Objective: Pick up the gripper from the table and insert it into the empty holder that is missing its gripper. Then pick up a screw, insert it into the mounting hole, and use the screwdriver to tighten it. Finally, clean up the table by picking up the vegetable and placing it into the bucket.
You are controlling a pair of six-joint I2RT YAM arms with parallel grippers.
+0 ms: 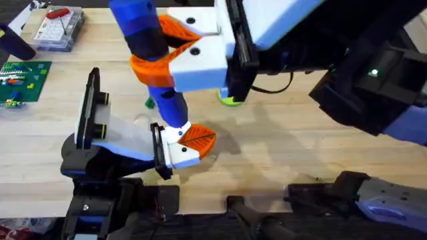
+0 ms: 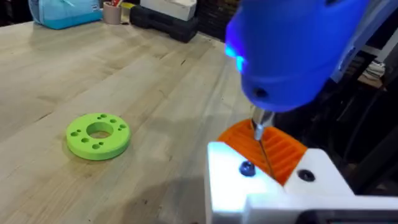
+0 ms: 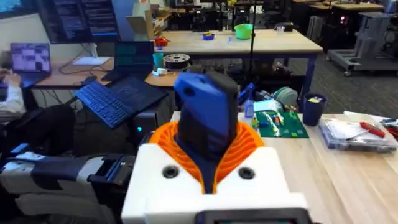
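Table point(image 1: 280, 153): light wood planks, running bare across the middle. Far left corner is carrying a clear box point(image 1: 59, 28) with a red-handled tool on it, and a green toy-brick baseplate point(image 1: 20, 80). Lime ring disc point(image 2: 97, 135) is lying flat, apart from the holder. Room behind: desks, a laptop, monitors.

Right arm is rising close under the overhead camera, its gripper point(image 3: 208, 168) clenching the blue screwdriver point(image 1: 150, 57) between orange pads. Screwdriver is standing near upright, its thin tip point(image 2: 260, 134) coming down at the orange gripper piece point(image 1: 197, 138) seated on the white holder point(image 1: 179, 152).

Left gripper: shut, held above the table.
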